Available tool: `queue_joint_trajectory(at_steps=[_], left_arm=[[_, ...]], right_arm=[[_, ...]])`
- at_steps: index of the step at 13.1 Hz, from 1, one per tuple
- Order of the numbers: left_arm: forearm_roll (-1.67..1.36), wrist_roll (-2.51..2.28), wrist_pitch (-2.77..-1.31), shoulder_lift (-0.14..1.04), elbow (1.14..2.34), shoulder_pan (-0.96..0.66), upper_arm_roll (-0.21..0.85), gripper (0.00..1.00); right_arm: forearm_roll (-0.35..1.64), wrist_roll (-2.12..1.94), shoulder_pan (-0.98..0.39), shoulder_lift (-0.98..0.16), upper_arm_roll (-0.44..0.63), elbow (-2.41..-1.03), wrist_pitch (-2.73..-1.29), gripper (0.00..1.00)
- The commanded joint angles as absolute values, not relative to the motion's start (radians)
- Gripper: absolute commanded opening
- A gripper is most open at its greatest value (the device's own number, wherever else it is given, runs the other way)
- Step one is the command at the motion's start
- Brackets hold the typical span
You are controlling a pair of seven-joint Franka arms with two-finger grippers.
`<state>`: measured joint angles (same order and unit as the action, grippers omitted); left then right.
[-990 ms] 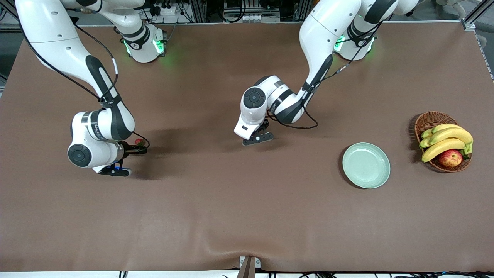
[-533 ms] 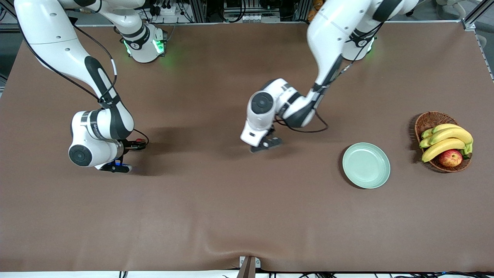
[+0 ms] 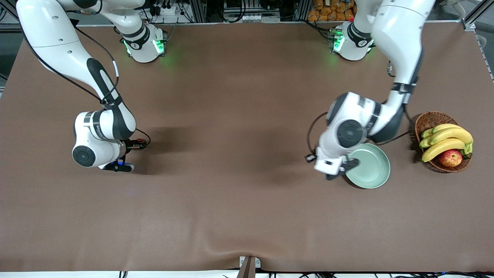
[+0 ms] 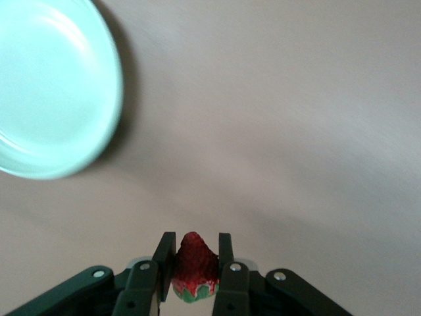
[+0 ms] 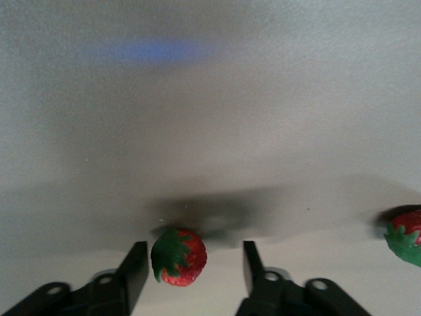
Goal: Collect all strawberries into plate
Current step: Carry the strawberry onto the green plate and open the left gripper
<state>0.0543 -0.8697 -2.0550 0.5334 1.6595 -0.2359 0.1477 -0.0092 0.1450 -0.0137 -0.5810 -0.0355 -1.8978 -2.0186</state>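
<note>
L hand (image 4: 191,270) clamped on strawberry (image 4: 195,264), I've swung it from mid-counter to plate (image 3: 371,166) edge; drop next. R hand (image 5: 191,276) half-closed round 2nd berry (image 5: 178,257), not gripping yet

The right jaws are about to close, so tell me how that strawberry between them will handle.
The strawberry lies on the table between the right gripper's open jaws. Small and rounded, it would probably roll if nudged off-centre. It looks light. Its tapered shape may slip out of a loose pinch.
</note>
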Motion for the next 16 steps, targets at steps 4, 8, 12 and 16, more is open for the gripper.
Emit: queue_joint_trajectory(at_steps=[4,8,12,16], left_arm=[[0.063,-0.623,-2.065,0.569,1.729,-0.045,0.160,0.00],[0.074,-0.468,-2.094,0.609,1.730,0.005,0.156,0.14],[0.074,-0.471,-2.103,0.609,1.730,0.002,0.158,1.00],[0.072,-0.491,-2.002,0.540,1.732,-0.021,0.164,1.00]], right_arm=[[-0.031,0.147,-0.014,-0.578,-0.048,-1.902,-2.014,0.18],[-0.015,0.160,-0.037,-0.569,-0.057,-1.837,-2.013,0.00],[0.237,0.280,-0.234,-0.566,-0.049,-1.720,-2.016,0.00],[0.328,0.545,-0.472,-0.632,-0.049,-1.588,-2.118,0.00]])
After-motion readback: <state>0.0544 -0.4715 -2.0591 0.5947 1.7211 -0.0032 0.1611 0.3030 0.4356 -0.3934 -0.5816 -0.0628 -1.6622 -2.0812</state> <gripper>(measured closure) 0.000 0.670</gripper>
